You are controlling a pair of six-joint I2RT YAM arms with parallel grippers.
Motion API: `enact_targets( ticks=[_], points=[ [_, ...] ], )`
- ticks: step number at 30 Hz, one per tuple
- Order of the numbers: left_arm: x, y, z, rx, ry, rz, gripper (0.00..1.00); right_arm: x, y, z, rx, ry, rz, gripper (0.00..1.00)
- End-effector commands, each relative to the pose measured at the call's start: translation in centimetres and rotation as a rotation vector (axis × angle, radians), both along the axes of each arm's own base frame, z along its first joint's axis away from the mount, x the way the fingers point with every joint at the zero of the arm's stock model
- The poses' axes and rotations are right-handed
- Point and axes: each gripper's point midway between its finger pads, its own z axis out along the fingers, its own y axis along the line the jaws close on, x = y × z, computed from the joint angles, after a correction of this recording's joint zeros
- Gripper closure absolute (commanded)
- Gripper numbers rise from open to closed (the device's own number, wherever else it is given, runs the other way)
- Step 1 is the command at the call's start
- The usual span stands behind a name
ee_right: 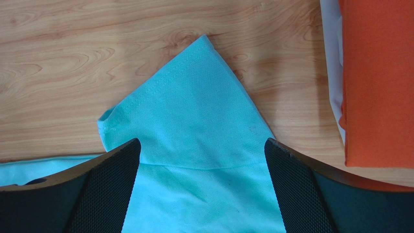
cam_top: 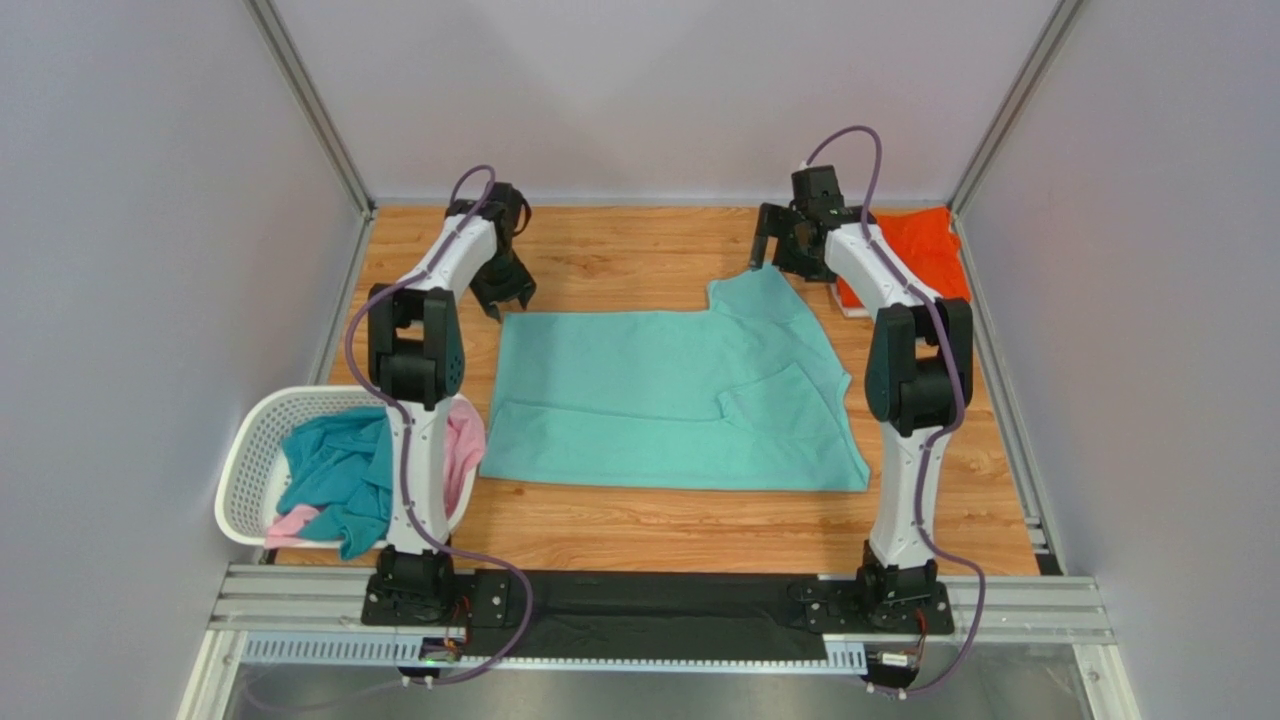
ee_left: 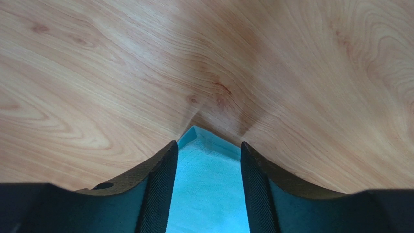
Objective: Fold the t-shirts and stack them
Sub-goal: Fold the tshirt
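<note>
A mint-teal t-shirt [cam_top: 676, 398] lies, its near side folded over, in the middle of the wooden table, one sleeve pointing to the far right. My left gripper [cam_top: 504, 293] is open at the shirt's far left corner; in the left wrist view that corner [ee_left: 197, 136] lies between the fingers of the gripper [ee_left: 208, 145]. My right gripper [cam_top: 769, 248] is wide open over the far sleeve; in the right wrist view the sleeve [ee_right: 194, 121] lies under the gripper [ee_right: 201, 143]. A folded orange t-shirt [cam_top: 920, 248] lies at the back right, on a white one [ee_right: 333, 73].
A white laundry basket [cam_top: 248, 465] stands at the near left with a teal-blue shirt [cam_top: 338, 473] and a pink shirt [cam_top: 466, 443] in it. Grey walls close the table on three sides. The orange shirt [ee_right: 379, 82] lies just right of my right gripper.
</note>
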Motion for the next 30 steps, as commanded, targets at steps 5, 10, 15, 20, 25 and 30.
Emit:
enact_targets(
  ticks=[5, 10, 15, 20, 25, 30],
  points=[
    [-0.9, -0.6, -2.5, -0.034, 0.058, 0.002, 0.53, 3.7, 0.3, 0.6, -0.009, -0.068, 0.018, 0.00],
    [-1.1, -0.8, -2.8, -0.047, 0.070, -0.001, 0.83, 5.8, 0.9, -0.5, -0.012, -0.085, 0.064, 0.00],
    [-1.1, -1.2, -2.6, -0.067, 0.066, -0.015, 1.00, 8.5, 1.6, -2.3, -0.008, -0.103, 0.065, 0.01],
    [-1.3, -1.4, -2.3, -0.081, 0.062, -0.037, 1.00, 9.2, 1.9, -3.9, -0.031, -0.088, 0.061, 0.13],
    [-1.4, -1.6, -1.4, -0.095, 0.025, -0.051, 1.00, 8.1, 2.1, -5.6, -0.079, -0.040, 0.047, 0.40],
    [-1.6, -1.6, -0.5, -0.096, 0.012, -0.058, 1.00, 7.3, 2.4, -6.2, -0.081, -0.013, 0.056, 0.80]
  ],
)
